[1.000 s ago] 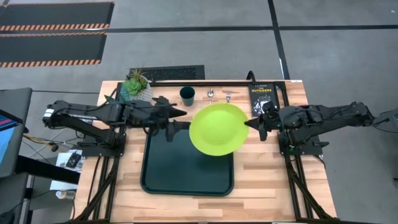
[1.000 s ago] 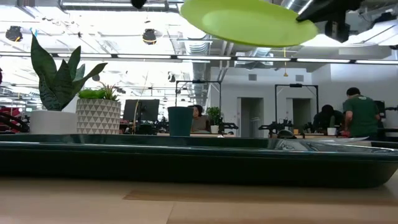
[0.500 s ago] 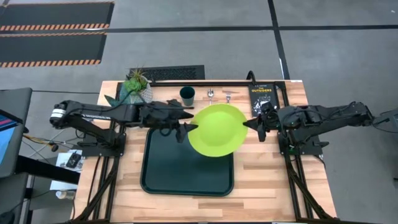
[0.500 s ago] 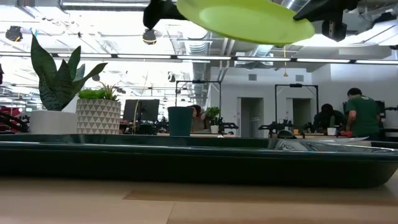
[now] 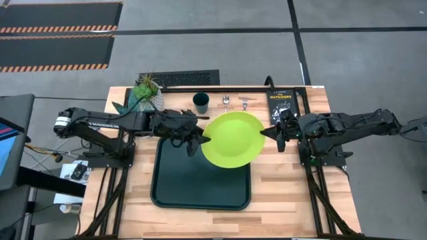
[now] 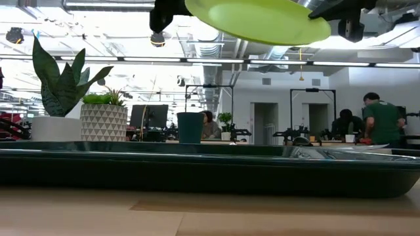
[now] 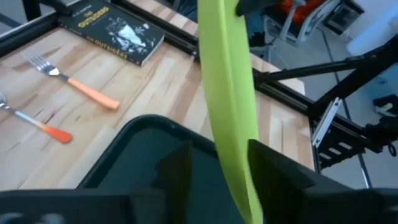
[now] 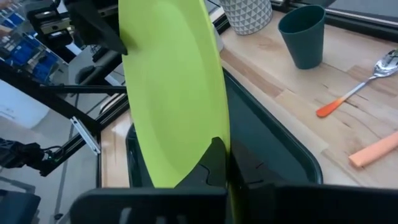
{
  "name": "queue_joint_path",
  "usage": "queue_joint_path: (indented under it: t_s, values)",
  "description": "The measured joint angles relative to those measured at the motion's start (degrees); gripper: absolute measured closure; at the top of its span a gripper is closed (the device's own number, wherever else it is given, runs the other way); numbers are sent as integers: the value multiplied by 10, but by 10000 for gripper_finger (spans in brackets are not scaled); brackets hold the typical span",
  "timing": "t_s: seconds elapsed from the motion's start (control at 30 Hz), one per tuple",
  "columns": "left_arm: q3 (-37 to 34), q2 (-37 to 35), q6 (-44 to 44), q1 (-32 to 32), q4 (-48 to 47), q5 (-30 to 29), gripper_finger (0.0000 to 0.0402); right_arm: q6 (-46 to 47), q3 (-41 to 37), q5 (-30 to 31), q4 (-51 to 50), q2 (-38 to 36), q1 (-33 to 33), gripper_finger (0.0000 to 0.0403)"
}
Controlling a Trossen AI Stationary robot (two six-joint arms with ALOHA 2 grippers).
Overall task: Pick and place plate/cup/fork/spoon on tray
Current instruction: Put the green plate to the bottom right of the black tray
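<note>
Right gripper [image 5: 269,132] clamped on the right rim of the plate [image 5: 233,139], holding it in the air above the far right part of the tray [image 5: 180,183]; seen from the right wrist with the two dark fingers [image 8: 214,163] pinched flat against the lime-green edge. Left gripper [image 5: 203,138] at the opposite, left rim, fingers [image 7: 273,171] straddling the edge with the plate between them, contact not clear from the left wrist view, so cannot tell whether clenched or merely around it. Plate lifted high, well clear of the tray floor, near the upper edge of the low view [image 6: 259,19] with both arms beside it. Cup [image 5: 201,102] upright on the wood beyond the tray, between the white patterned pot with the plant [image 5: 147,93] and the cutlery. Spoon [image 5: 226,101] and fork [image 5: 245,103] side by side at the far edge, just past the plate's far rim, handles partly hidden beneath it from above; both plainly visible on the bare wood from the left wrist, fork [image 7: 71,79] nearer the black book [image 5: 281,105], spoon [image 7: 37,122] nearer the tray. Black book flat at the far right, close by the right arm. People standing in the room behind the table [image 6: 379,121].
</note>
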Motion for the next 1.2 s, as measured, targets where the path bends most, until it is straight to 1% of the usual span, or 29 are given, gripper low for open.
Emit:
queue_joint_path:
  t_s: [0.17, 0.23, 0.3, 0.37, 0.43, 0.63, 0.77, 0.87, 1.03, 1.13, 1.2]
  values:
    - [0, 0, 0, 0, -8, -1, 365, 0, 0, 0, 3, 0, 0, 392]
    - [0, 0, -3, 0, -12, -8, 390, 0, 0, 1, 5, 0, 0, 389]
    - [0, 0, -8, 1, -12, -10, 393, 1, 0, 7, 4, 0, 0, 384]
    - [0, 0, -17, 0, -11, -12, 392, 23, 0, 28, -1, 0, 0, 372]
    - [0, 0, -32, 1, -12, -13, 396, 39, 0, 37, -11, 0, 0, 353]
    - [0, -18, -107, 0, -27, -2, 400, 51, 0, 42, -39, 0, 1, 282]
    - [0, -34, -168, 7, -72, -9, 401, 75, 0, 50, -81, -1, 1, 252]
    - [1, -39, -195, 11, -121, -20, 401, 107, 0, 51, -125, -1, 1, 242]
    - [0, -32, -222, 13, -170, -14, 401, 160, 0, 48, -211, 0, 1, 240]
    - [-10, -27, -234, 13, -177, 3, 401, 170, 0, 47, -222, 1, 2, 242]
    - [-22, -28, -240, 13, -157, 22, 401, 170, 0, 47, -220, 1, 4, 245]
